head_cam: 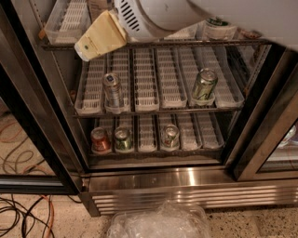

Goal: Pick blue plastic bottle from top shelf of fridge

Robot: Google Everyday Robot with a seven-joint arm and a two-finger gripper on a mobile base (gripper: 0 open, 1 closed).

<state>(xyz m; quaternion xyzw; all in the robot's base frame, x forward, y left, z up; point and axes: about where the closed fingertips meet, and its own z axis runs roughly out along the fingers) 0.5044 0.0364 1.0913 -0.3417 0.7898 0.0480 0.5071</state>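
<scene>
The fridge (153, 179) stands with its door open and wire racks in view. The top shelf (153, 44) runs across the top of the view, with white slotted trays (70, 18). My gripper (100, 36), a beige finger on the white arm (153, 16), hangs at the left front of that shelf, pointing down-left. A small pale and brownish piece of the blue plastic bottle (96, 6) shows just behind the gripper; the rest is hidden by the arm. A bottle with a green-and-white label (216, 27) stands on the same shelf at the right.
The middle rack holds a silver can (112, 90) and a green can (204, 86). The lower rack holds a red can (100, 139), a green can (123, 139) and a silver can (170, 136). A clear plastic bag (158, 222) and cables (23, 214) lie on the floor.
</scene>
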